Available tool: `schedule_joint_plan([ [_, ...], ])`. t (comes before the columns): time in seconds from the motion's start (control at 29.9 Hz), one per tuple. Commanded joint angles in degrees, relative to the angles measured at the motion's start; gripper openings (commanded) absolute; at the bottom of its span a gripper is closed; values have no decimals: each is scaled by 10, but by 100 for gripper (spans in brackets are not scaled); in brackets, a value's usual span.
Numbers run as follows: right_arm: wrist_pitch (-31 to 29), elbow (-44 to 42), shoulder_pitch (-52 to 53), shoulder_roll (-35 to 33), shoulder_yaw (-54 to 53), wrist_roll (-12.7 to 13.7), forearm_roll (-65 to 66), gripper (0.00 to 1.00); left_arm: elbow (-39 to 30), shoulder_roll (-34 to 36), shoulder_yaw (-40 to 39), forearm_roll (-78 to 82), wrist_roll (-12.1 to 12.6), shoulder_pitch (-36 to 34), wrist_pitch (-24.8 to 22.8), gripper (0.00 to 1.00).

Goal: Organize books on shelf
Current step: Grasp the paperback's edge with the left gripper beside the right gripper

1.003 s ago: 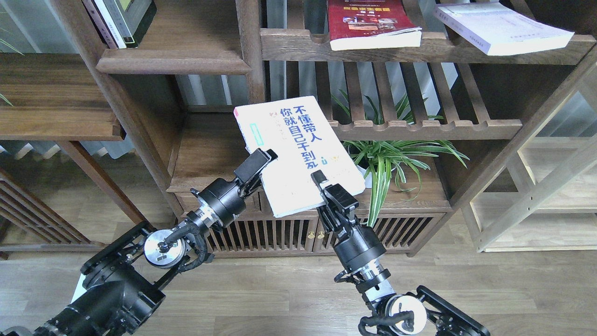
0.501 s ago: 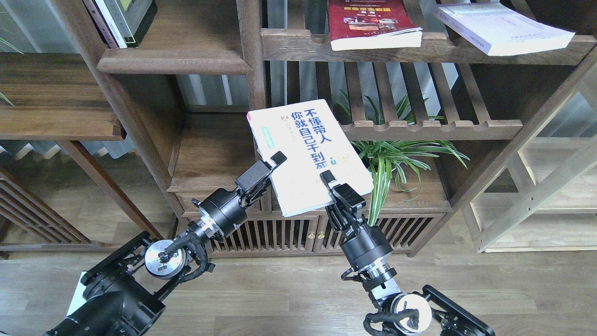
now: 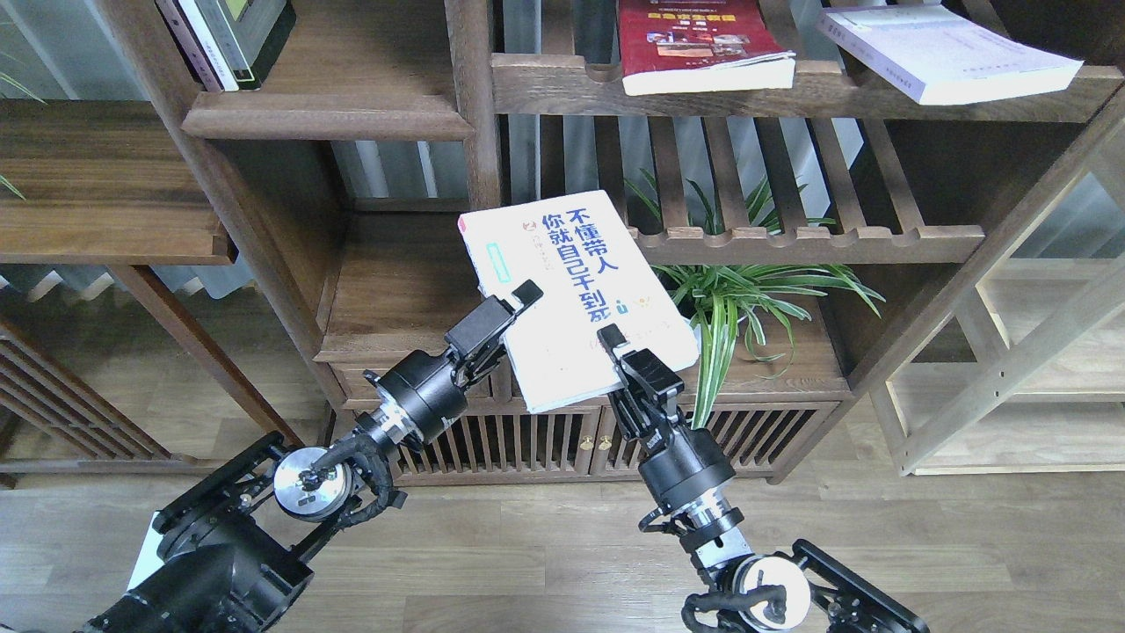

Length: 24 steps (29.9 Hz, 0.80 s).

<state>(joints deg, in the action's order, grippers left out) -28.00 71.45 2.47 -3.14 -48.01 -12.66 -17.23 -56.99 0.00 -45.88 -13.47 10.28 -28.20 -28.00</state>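
Note:
The white book [image 3: 571, 290] with blue characters hangs tilted in front of the bookcase, cover up. My left gripper [image 3: 514, 306] is shut on its left edge, one finger lying on the cover. My right gripper [image 3: 613, 345] is shut on its lower right part. The red book [image 3: 694, 44] and the pale lavender book [image 3: 940, 48] lie flat on the top slatted shelf. The solid shelf [image 3: 325, 116] with the moulded front edge is at the upper left, well above and left of both grippers.
Several books [image 3: 228, 35] stand at the left end of the solid shelf. A potted spider plant [image 3: 747, 294] sits behind the held book under a slatted shelf [image 3: 817, 239]. Below is a cabinet with slatted doors [image 3: 492, 440]. A light wooden rack [image 3: 1011, 369] stands at right.
Both grippers and the white book moved right and slightly down, then drifted back a little to the left. The grip on the book looks unchanged.

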Motion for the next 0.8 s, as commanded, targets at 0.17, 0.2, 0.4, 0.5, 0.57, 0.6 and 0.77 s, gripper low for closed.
schedule_joint_plan([
  [0.17, 0, 0, -1, 2, 9, 1, 2, 5, -1, 0, 0, -6, 0, 0, 0, 92],
  [0.2, 0, 0, -1, 1, 11, 1, 2, 5, -1, 0, 0, -7, 0, 0, 0, 92],
  [0.4, 0, -1, -6, 2, 19, 1, 11, 5, -2, 0, 0, -7, 0, 0, 0, 87],
  [0.5, 0, -1, -6, 3, 19, 1, 15, 5, -3, 0, 0, -7, 0, 0, 0, 83],
  [0.57, 0, -1, -6, 4, 19, 1, 15, 5, -6, 0, 0, -7, 0, 0, 0, 80],
  [0.6, 0, -1, -6, 4, 20, 1, 15, 5, -6, 0, 0, -7, 0, 0, 0, 78],
  [0.77, 0, 0, -6, 4, 20, 1, 18, 5, -6, 0, 1, -7, 1, 3, 0, 68],
])
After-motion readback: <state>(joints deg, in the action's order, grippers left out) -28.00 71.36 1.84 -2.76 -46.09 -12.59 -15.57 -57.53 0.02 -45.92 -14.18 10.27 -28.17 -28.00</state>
